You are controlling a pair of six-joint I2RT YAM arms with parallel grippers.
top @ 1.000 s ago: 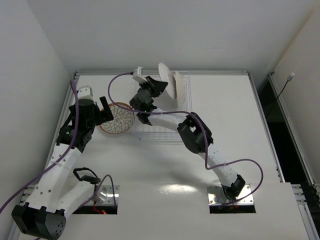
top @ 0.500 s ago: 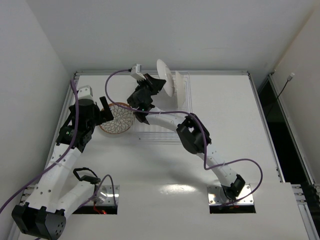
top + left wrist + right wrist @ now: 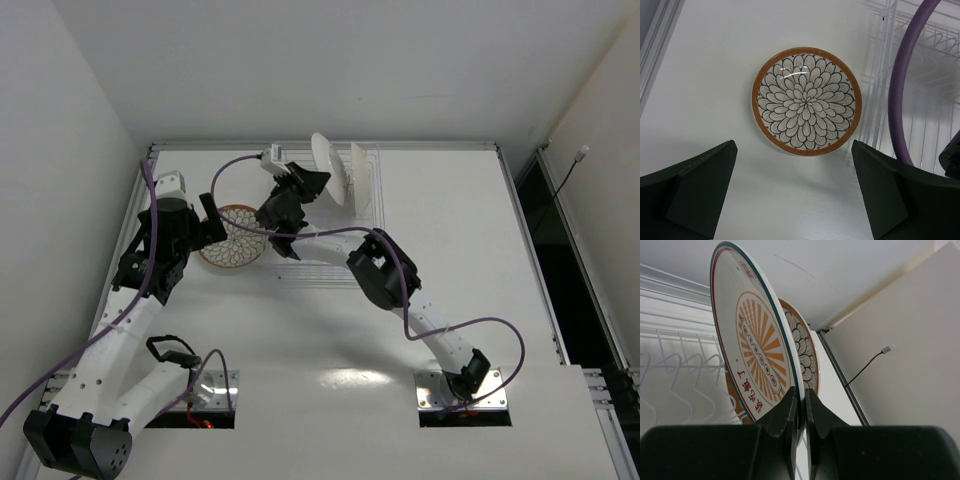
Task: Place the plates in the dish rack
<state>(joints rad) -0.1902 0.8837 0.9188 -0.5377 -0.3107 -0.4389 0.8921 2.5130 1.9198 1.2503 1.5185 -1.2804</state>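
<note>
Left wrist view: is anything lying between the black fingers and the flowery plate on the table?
No. In the left wrist view only bare white table separates the open left gripper from the petal plate.

In my right wrist view, the sunburst plate (image 3: pixel 757 360) hides most of the petal plate (image 3: pixel 804 352) behind it. My fingers (image 3: pixel 786 416) cover the sunburst plate's lower rim. In the left wrist view, the rack (image 3: pixel 935 115) runs off the right edge, crossed by a cable (image 3: pixel 899 100). From above, the rack's wires are too faint to trace.
</note>
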